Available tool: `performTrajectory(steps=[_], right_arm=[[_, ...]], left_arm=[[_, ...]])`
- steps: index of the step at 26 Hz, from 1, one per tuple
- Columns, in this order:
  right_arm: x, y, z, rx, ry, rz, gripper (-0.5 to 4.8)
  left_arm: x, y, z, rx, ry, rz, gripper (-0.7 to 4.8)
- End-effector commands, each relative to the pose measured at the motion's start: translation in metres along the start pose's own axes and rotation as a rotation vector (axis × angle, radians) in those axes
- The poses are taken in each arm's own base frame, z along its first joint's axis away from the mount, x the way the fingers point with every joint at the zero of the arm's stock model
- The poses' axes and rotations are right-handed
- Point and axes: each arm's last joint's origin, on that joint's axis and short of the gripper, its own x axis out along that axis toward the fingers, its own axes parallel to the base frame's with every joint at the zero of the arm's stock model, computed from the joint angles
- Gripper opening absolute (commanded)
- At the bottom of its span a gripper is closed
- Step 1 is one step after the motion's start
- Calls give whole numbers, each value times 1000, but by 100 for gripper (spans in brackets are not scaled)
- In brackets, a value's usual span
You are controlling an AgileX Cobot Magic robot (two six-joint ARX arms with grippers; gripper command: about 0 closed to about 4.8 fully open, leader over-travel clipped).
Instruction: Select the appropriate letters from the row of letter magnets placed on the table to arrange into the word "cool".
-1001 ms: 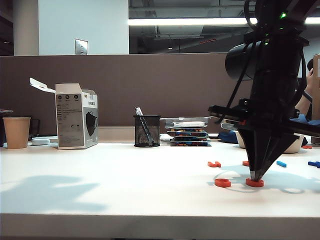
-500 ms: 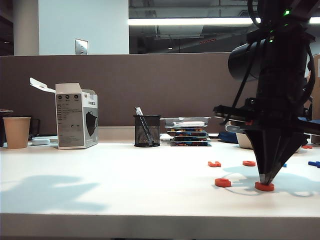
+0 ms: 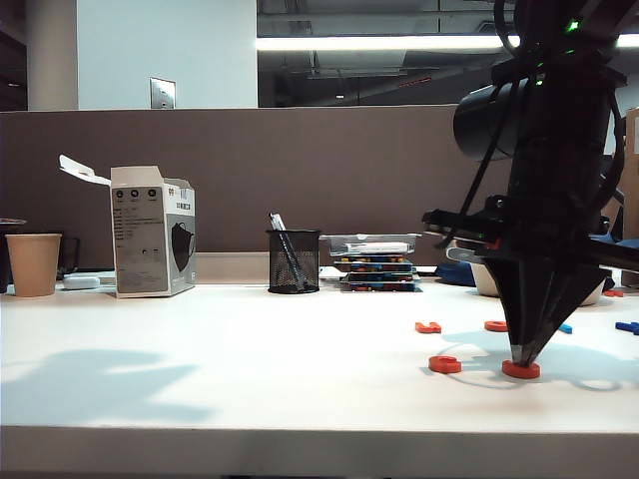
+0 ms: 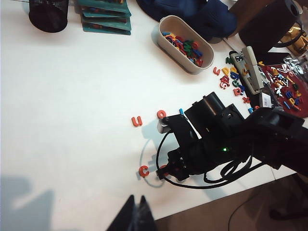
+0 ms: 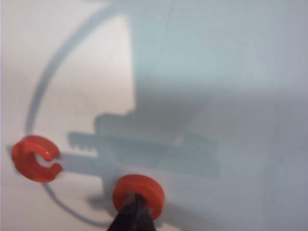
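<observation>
Letters for "cool" lie on the white worktop; all places below are relative to the orange C.

- One orange O lies just right of the C, apart from it.
- The right hand points straight down onto this O. Its fingers are pinched together, with the tips in or at the ring's hole. The right wrist view shows the same tip on the O, with the C beside it.
- The second O lies behind and right of the C.
- The light-blue bar is further right, partly hidden by the arm.
- The hook-shaped orange magnet is just behind the C.
- The darker blue magnet is far right.
- The left hand hangs high over the worktop's near edge, nearer than the C. It is shut.
- The right arm blocks part of the letter row.
- Well behind the C are stacked clear trays and a mesh pen holder.
- Far left of the C are a mask box and a paper cup.
- An oval tub of mixed letters stands behind and right of the C.

Compared with half a second ago, the hand and the O sit slightly closer to the C. A second ago they were closer still.

The box print is too small to read.
</observation>
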Motion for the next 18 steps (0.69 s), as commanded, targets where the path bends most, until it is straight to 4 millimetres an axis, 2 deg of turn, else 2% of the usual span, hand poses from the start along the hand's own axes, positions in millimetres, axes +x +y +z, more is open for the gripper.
performTrajectory(steps=[1, 5, 18], right_arm=[[2, 1, 2, -1, -25, -9, -6], [0, 1, 2, -1, -26, -10, -6], [-22, 6, 6, -7, -50, -2, -6]], left_arm=[[-2, 0, 1, -4, -10, -5, -3], [-2, 0, 1, -4, -10, -5, -3], [-2, 0, 1, -4, -10, -5, -3]])
